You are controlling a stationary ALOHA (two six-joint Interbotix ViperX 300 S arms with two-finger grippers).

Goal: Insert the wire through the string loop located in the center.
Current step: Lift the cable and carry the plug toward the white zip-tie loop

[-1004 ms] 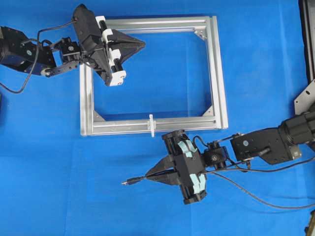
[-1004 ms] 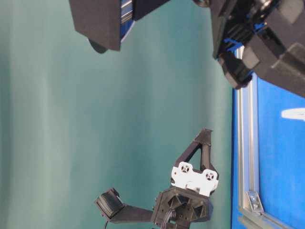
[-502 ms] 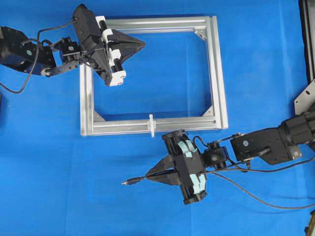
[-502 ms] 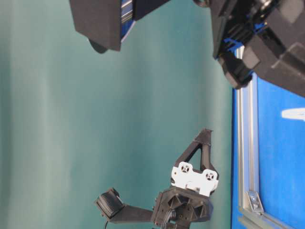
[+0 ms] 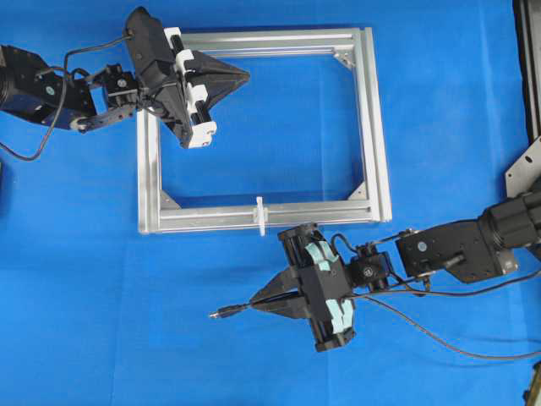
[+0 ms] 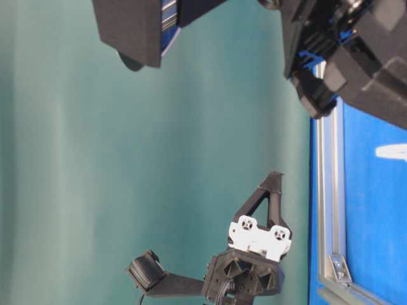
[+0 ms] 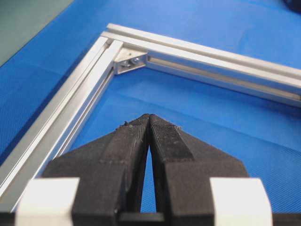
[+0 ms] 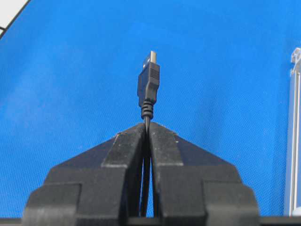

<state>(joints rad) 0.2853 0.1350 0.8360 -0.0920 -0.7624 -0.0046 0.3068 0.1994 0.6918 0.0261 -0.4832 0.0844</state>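
The wire (image 5: pixel 439 338) is a thin black cable ending in a metal-tipped plug (image 5: pixel 221 313). My right gripper (image 5: pixel 254 304) is shut on the wire just behind the plug, which sticks out to the left of the tips; in the right wrist view the plug (image 8: pixel 148 84) stands above the closed gripper (image 8: pixel 147 125). The string loop (image 5: pixel 260 212) is a small white piece standing across the near bar of the silver frame (image 5: pixel 376 135), up and right of the plug. My left gripper (image 5: pixel 246 76) is shut and empty over the frame's far left part, seen shut in the left wrist view (image 7: pixel 149 116).
The rectangular aluminium frame lies flat on the blue mat, with corner brackets (image 7: pixel 128 60). The wire trails right along the mat under the right arm (image 5: pixel 456 249). A metal bracket (image 5: pixel 524 169) sits at the right edge. The table-level view shows the left gripper's body (image 6: pixel 259 238) beside the frame bar (image 6: pixel 327 210).
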